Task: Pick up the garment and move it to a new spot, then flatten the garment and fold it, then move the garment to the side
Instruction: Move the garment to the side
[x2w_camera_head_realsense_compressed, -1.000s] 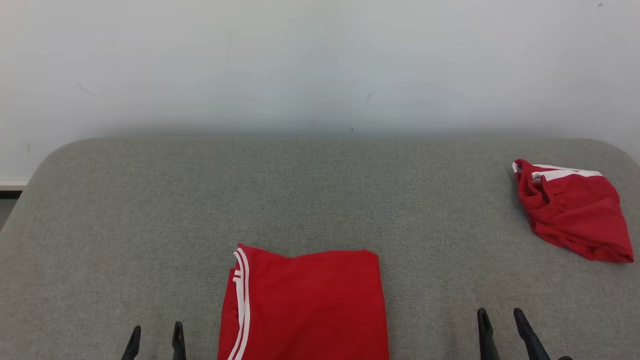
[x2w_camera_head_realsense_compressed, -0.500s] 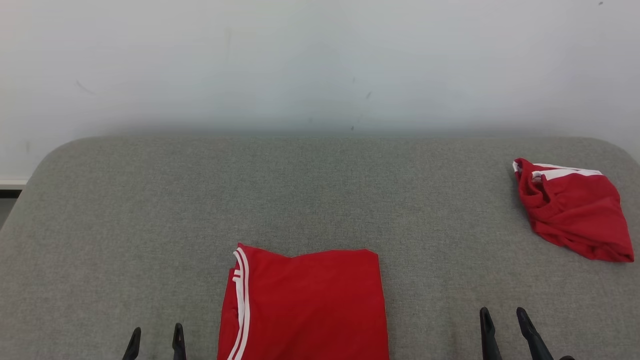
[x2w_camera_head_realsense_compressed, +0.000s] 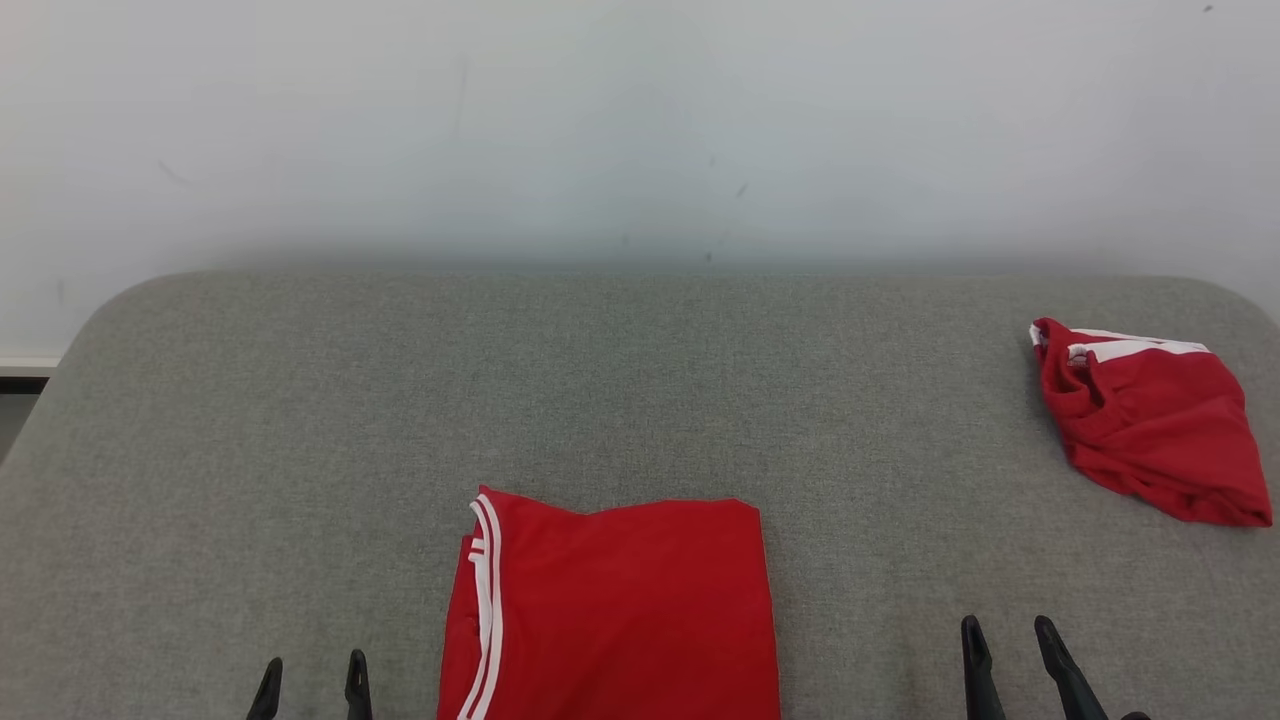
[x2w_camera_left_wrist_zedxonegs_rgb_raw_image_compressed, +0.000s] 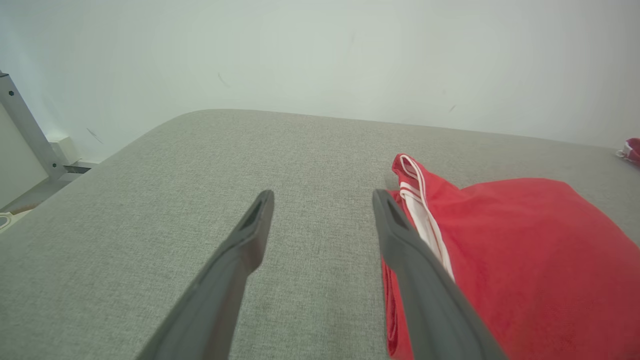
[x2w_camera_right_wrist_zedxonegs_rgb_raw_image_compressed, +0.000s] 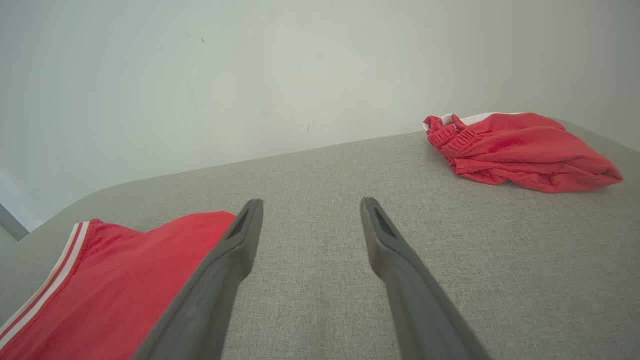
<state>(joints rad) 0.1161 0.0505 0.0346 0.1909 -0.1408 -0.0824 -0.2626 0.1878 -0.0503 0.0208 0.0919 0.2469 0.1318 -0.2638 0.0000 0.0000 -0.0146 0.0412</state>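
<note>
We hold left jaws and right jaws wide open, empty, flanking the folded red garment (x2w_camera_head_realsense_compressed: 620, 610) on the grey table (x2w_camera_head_realsense_compressed: 300, 420).

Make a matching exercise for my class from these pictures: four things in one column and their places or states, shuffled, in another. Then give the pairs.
1 folded garment
2 crumpled garment
3 left gripper
4 right gripper

A far right of the grey surface
B open, left of the folded garment
C lying flat between the two grippers
D open, right of the folded garment

Pairs: 1-C, 2-A, 3-B, 4-D
</note>
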